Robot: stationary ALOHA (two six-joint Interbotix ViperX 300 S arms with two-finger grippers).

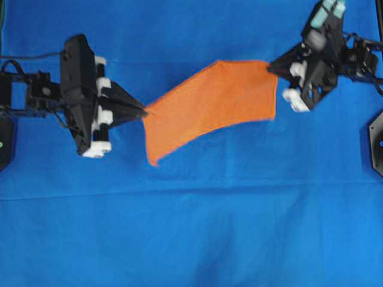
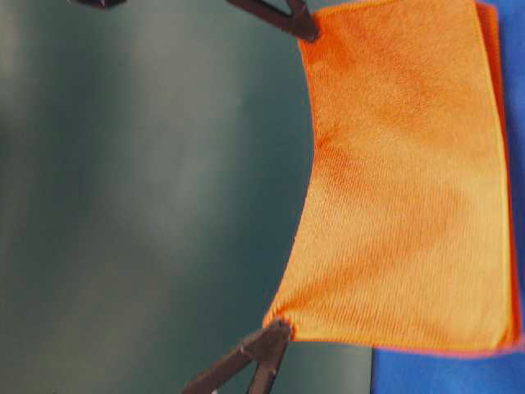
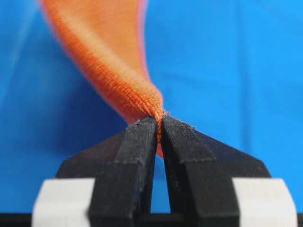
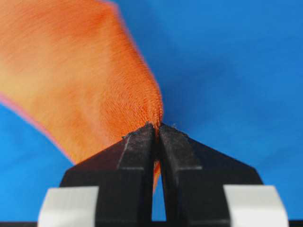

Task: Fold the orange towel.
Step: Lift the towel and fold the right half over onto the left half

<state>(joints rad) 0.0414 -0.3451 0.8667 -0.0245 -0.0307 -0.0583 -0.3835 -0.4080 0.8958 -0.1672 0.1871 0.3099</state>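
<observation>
The orange towel point(image 1: 212, 107) hangs stretched in the air between both arms, sagging in a curve over the blue sheet. My left gripper point(image 1: 143, 112) is shut on the towel's left corner; in the left wrist view the orange towel point(image 3: 111, 61) is pinched between the black fingertips of the left gripper point(image 3: 159, 120). My right gripper point(image 1: 270, 66) is shut on the far right corner, and its own camera shows the right gripper point(image 4: 156, 126) clamping the orange towel point(image 4: 80, 75). From table level the orange towel point(image 2: 402, 180) shows doubled, with a finger point(image 2: 283, 18) at the top and a second finger point(image 2: 254, 353) at the bottom.
A large blue sheet point(image 1: 191, 227) covers the whole table under the towel. A black arm base point(image 1: 374, 140) stands at the right edge and another black arm base point(image 1: 6, 137) at the left edge.
</observation>
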